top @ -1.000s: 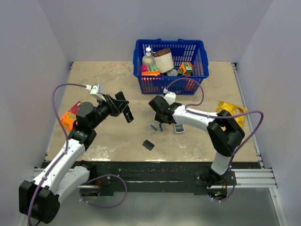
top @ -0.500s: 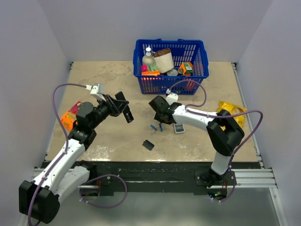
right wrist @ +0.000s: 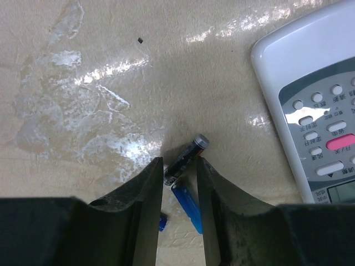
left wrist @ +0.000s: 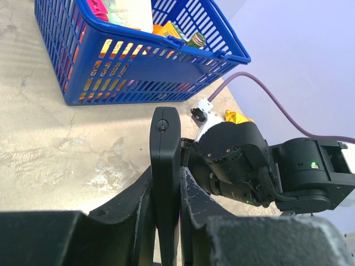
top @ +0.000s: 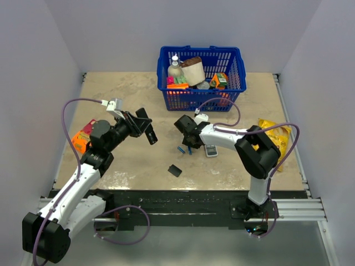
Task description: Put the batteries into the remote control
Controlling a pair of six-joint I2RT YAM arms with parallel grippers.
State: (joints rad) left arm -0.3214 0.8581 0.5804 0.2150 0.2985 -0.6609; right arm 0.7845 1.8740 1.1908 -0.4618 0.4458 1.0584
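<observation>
The black remote control (left wrist: 165,160) stands on edge between the fingers of my left gripper (left wrist: 166,185), which is shut on it and holds it above the table (top: 150,133). My right gripper (right wrist: 179,162) is down at the table over the batteries, its jaws a narrow gap apart. A dark battery (right wrist: 187,158) lies slanted between the fingertips. A blue battery (right wrist: 187,207) lies just in front of it, and another blue end (right wrist: 162,223) peeks out by the left finger. From above, blue batteries (top: 181,149) show beside the right gripper (top: 187,144).
A small black back cover (top: 175,170) lies near the front. A white-grey remote (right wrist: 316,127) rests right of the batteries. A blue basket (top: 202,97) full of items stands at the back. A yellow bag (top: 275,132) lies right, an orange packet (top: 82,138) left.
My right arm has swung its elbow inward and the gripper has settled over the batteries with its jaws drawn closer together. The left arm and the remote have not moved.
</observation>
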